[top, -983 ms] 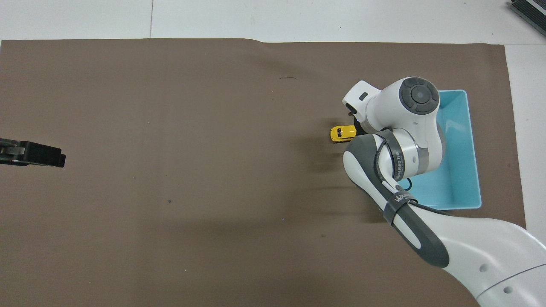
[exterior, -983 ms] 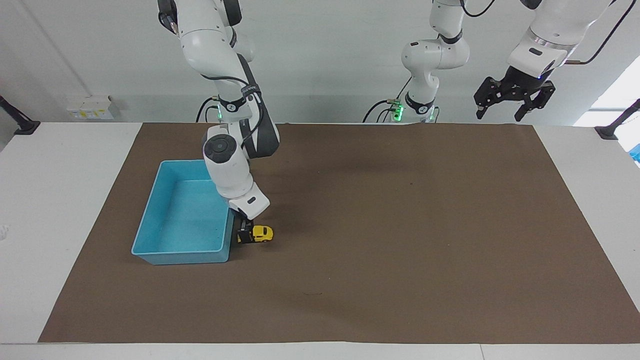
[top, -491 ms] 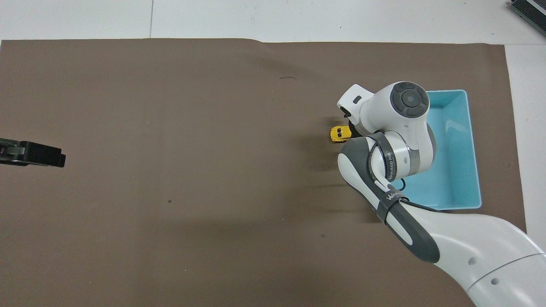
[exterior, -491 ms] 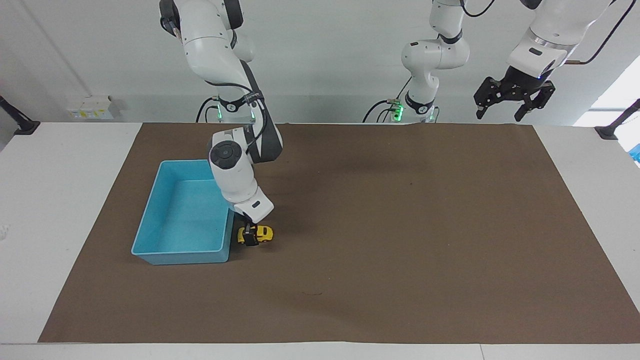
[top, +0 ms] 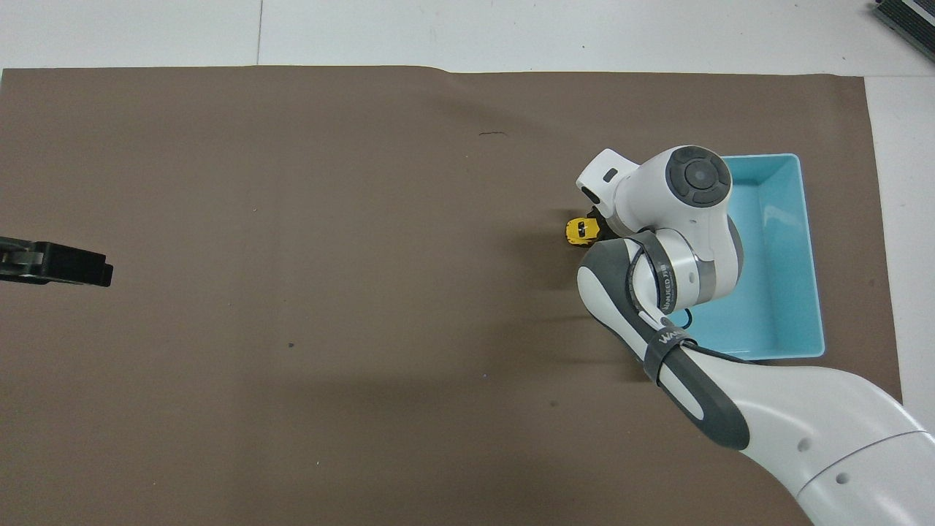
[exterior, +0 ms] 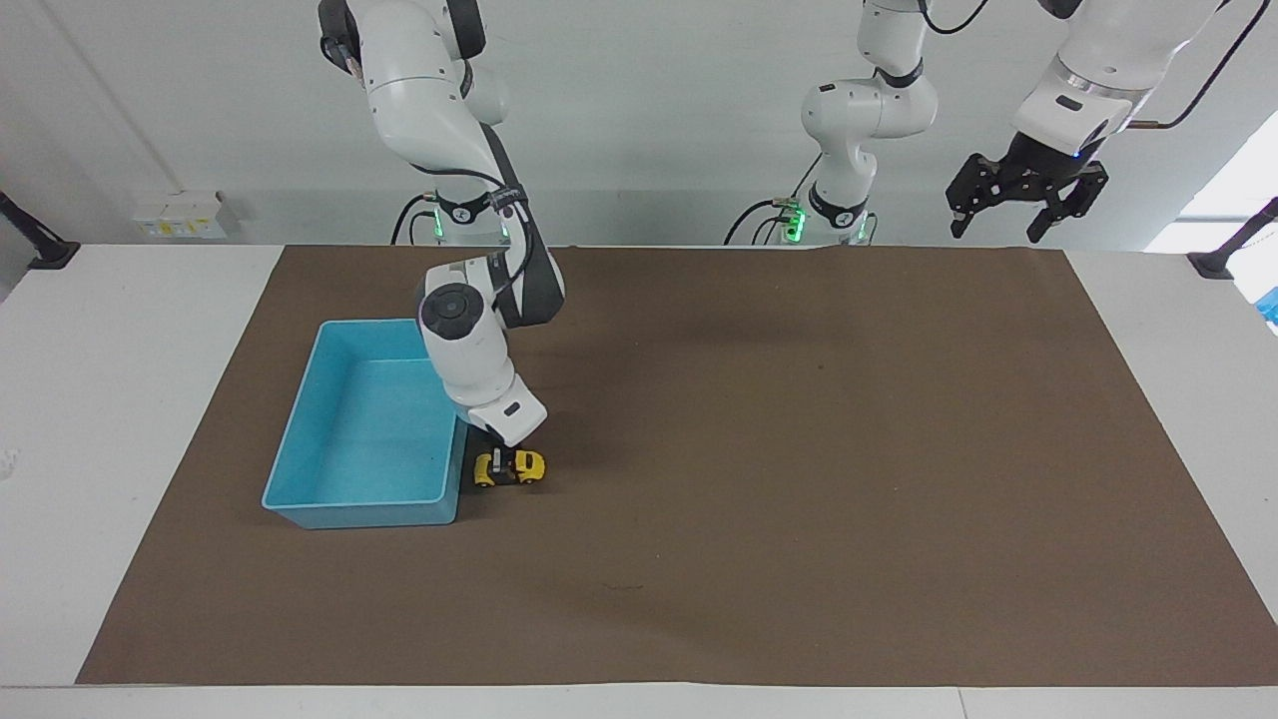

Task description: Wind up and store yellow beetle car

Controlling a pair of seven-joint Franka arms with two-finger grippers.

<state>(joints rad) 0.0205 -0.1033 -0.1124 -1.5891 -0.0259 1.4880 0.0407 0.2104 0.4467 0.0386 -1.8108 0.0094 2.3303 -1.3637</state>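
Facing view: yellow beetle car (exterior: pixel 510 467) lies lengthwise along the table beside blue tray (exterior: pixel 300 465).

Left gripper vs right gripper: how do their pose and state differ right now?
1. The right gripper is down at the mat, at the yellow beetle car beside the blue tray; the left gripper hangs high over the mat's edge at its own arm's end.
2. The right gripper's fingers straddle the car; the left gripper is open and holds nothing.
Both are black two-finger grippers pointing downward.
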